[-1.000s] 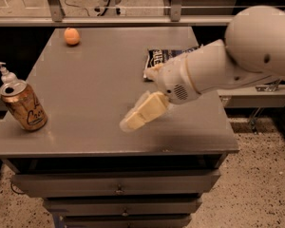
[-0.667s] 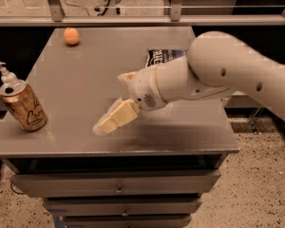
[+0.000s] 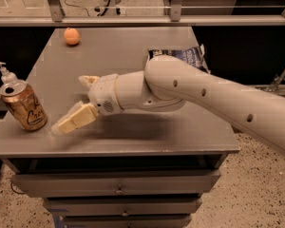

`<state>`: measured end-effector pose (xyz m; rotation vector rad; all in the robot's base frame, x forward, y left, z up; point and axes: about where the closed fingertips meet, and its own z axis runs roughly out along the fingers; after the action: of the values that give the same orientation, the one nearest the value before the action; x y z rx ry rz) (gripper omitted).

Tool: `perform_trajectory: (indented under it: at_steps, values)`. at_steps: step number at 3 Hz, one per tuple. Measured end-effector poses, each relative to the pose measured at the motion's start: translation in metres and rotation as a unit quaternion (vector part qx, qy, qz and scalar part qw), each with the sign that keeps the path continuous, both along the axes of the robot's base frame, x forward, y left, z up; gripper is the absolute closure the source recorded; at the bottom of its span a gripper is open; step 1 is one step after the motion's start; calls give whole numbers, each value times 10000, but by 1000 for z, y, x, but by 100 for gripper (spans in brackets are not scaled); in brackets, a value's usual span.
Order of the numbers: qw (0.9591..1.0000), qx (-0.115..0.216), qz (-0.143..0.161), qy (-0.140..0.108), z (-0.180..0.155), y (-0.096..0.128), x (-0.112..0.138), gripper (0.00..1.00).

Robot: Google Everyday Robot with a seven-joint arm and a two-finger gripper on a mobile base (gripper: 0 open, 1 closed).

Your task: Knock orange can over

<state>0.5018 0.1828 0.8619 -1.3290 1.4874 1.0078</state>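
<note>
Camera view: one arm (image 3: 204,94) reaches across a grey table (image 3: 133,137) toward the can (image 3: 24,107), which serves as the landmark for every place below
Can: upright near the table's front corner, silver top up, lettered side facing the camera, nothing touching it on the arm's side
Gripper (image 3: 73,103): low over the table, near the can on the side the arm comes from, with a clear strip of bare table between the two
Jaws: spread wide, one pale finger (image 3: 76,119) stretched toward the can's base, the other raised farther back from the can
Pump bottle (image 3: 5,73): just behind the can; whether the two touch I cannot tell
Ball (image 3: 71,36): well beyond the can, toward the table's far edge
Snack bag (image 3: 180,56): well apart from the can, past the arm and partly hidden by it
Drawers (image 3: 118,189): under the table, below the can's level, all closed
Done: by my reading the approach is mostly made, since the gripper sits at about the can's height and points at it
Left: the contact and the tip-over; the can stands straight, so the task's main part is not yet done
Next move, as a judgement: a sideways sweep into the can's upper half should topple it, while a push at the base may only slide it
Risk: the bottle so close behind the can could be struck or block the fall
</note>
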Motion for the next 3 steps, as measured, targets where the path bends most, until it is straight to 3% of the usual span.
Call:
perform_trajectory:
  at_steps: [2, 3]
  values:
    - [9954, 893, 307, -165, 18, 68, -7, 0]
    - [9939, 1008, 391, -239, 17, 86, -13, 17]
